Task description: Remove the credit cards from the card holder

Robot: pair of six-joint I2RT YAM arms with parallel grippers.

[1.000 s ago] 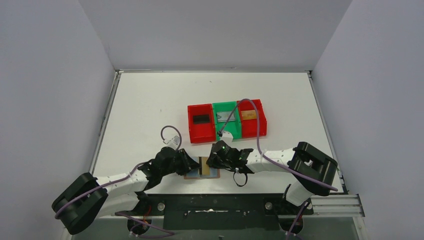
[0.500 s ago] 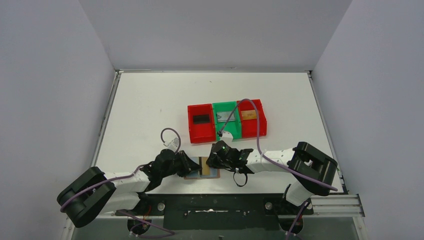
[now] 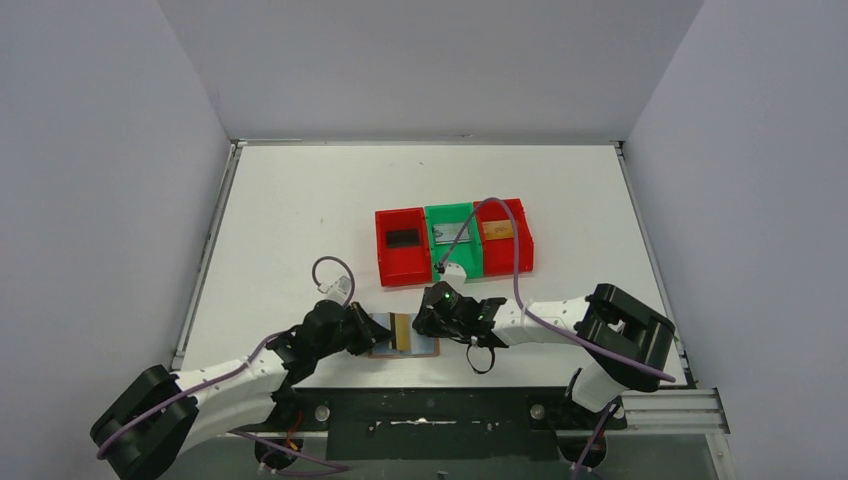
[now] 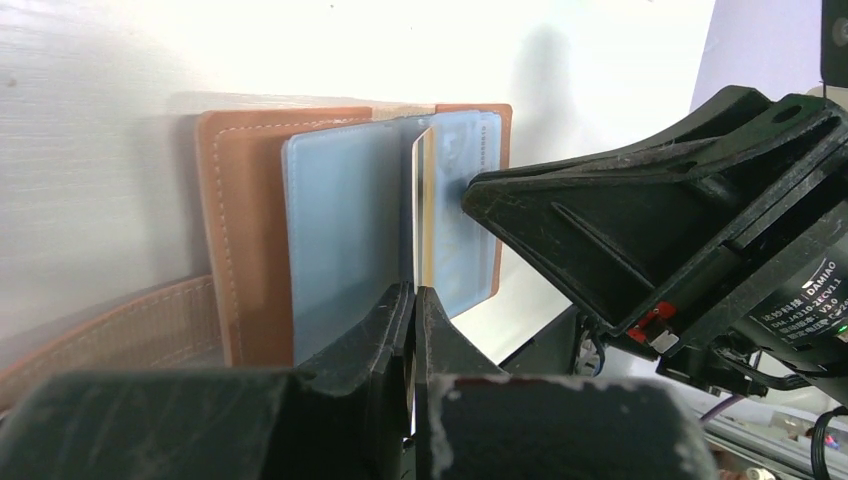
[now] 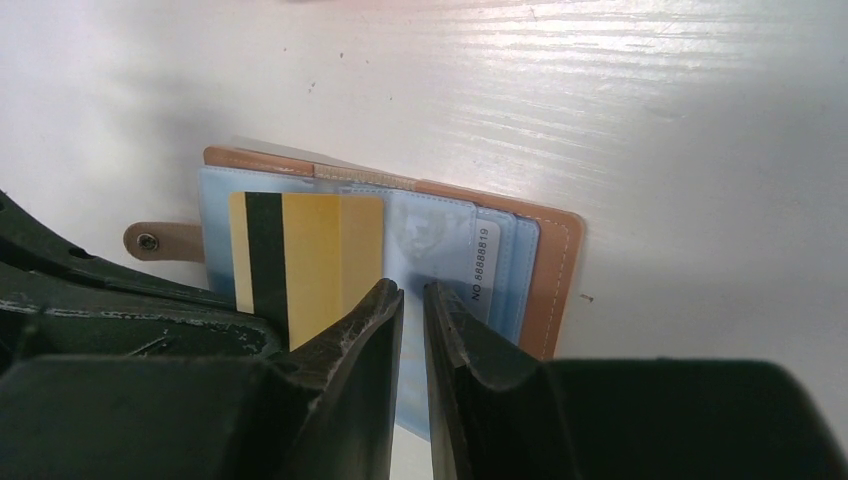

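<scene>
Left arm (image 3: pixel 240 370) and right arm (image 3: pixel 545 318) reach low along the counter's (image 3: pixel 300 200) near edge. The left fingers (image 4: pixel 392 330) clamp a gold card (image 5: pixel 310 255); the right fingers (image 5: pixel 365 335) stand a slit apart.

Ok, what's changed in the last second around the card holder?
The left gripper closed on the gold card and drew back to its left with the arm, so more of the card now shows out of the card holder. The right gripper stayed put with its tips at the holder. The bins did not move.
</scene>
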